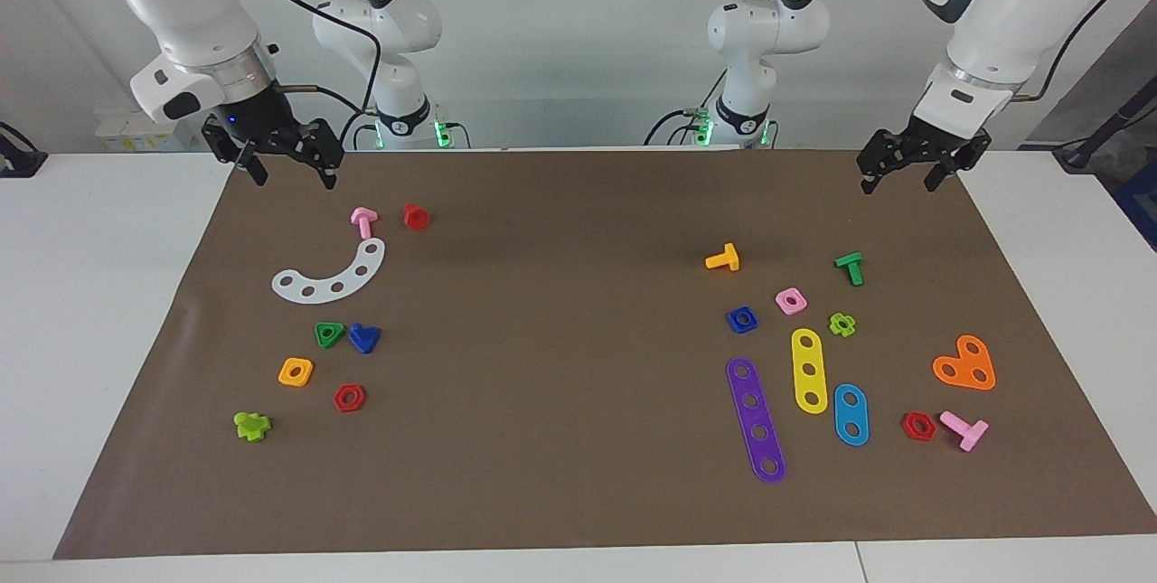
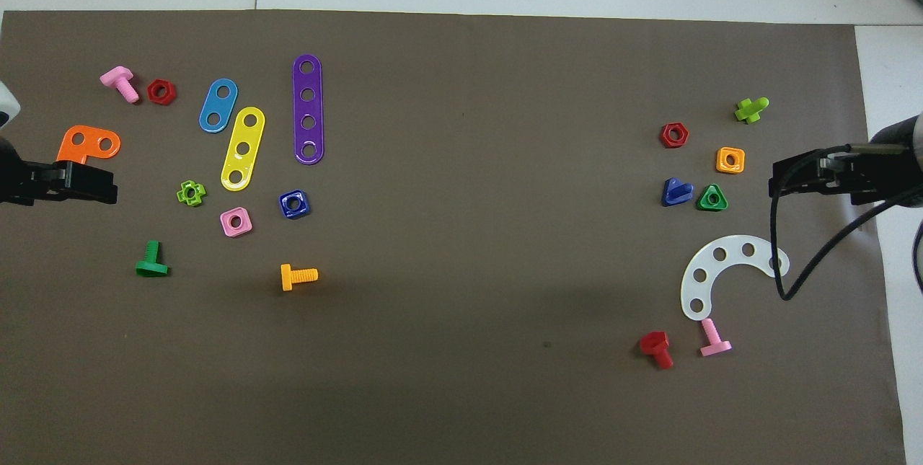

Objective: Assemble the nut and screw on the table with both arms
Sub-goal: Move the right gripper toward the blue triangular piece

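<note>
Assembly not begun: blue nut [image 1: 742,320] lies on the mat [image 1: 560,366] toward my left arm's end, beside the pink nut [image 1: 791,300], and blue screw [image 1: 363,338] lies well apart toward my right arm's end, beside the green triangular nut [image 1: 329,334]. My left gripper [image 1: 907,174] and right gripper [image 1: 287,164] hang spread and empty over the mat's left and right sides. Both pickups and the threading remain.

Toy bolts, seven: blue screw [image 1: 364,338], two pink, one each red, orange, dark green, lime. Nuts, seven: blue nut [image 1: 742,320], two red hex, pink square, orange-yellow square, green triangular, lime cross-shaped. Perforated flat plates, five: purple, yellow, light blue, orange, white curved. Grippers: two.
</note>
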Controlling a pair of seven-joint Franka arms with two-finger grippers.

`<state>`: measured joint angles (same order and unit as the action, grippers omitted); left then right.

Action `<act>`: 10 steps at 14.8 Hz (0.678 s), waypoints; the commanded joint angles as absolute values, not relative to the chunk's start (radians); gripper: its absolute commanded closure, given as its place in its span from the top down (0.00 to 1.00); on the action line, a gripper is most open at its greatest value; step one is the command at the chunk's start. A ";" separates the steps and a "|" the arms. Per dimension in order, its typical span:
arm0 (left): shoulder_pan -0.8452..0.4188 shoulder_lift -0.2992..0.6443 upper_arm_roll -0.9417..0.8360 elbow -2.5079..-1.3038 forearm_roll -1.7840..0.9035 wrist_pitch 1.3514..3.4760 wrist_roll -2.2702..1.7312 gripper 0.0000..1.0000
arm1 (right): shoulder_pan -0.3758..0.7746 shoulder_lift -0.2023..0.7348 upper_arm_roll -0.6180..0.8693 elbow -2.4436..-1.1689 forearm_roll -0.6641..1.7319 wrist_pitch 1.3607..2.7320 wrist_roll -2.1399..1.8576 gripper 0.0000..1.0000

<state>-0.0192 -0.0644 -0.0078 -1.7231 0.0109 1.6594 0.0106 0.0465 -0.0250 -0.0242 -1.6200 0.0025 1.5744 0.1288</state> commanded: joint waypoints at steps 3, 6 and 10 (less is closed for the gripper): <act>-0.018 -0.087 -0.006 -1.752 0.029 1.672 0.012 1.00 | 0.034 -0.054 -0.015 -1.654 0.018 1.597 0.146 1.00; -0.018 -0.087 -0.006 -1.752 0.029 1.672 0.012 1.00 | 0.035 -0.067 -0.014 -1.687 0.018 1.618 0.199 1.00; -0.018 -0.087 -0.006 -1.752 0.029 1.672 0.012 1.00 | 0.037 -0.075 -0.014 -1.799 0.020 1.773 0.134 1.00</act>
<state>-0.0192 -0.0644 -0.0077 -1.7231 0.0109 1.6594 0.0106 0.0463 -0.0357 -0.0240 -1.6877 0.0026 1.6796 0.1640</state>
